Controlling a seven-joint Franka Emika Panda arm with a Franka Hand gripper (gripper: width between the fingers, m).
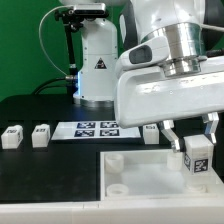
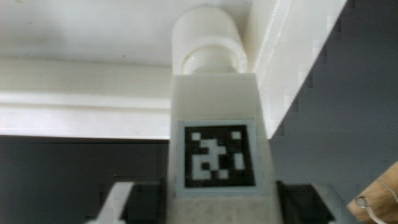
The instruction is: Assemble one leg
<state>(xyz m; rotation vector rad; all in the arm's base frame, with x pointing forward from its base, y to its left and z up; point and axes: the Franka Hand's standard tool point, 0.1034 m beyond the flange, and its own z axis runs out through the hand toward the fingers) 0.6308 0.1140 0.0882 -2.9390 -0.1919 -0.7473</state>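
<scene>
My gripper point(image 1: 193, 143) is shut on a white leg point(image 1: 196, 156) with a black-and-white tag on its face. It holds the leg upright over the right part of the large flat white panel point(image 1: 140, 170). In the wrist view the leg point(image 2: 217, 110) fills the middle, its rounded end pointing away toward the panel point(image 2: 107, 90), and my gripper point(image 2: 215, 205) clamps its tagged end. Two more legs point(image 1: 12, 136) point(image 1: 41, 134) stand at the exterior view's left on the black table. Another leg point(image 1: 150, 133) stands just behind the panel.
The marker board point(image 1: 95, 129) lies on the black table between the loose legs. A robot arm's white base and a camera mount rise behind it. The panel shows round corner sockets point(image 1: 117, 158) near its left edge.
</scene>
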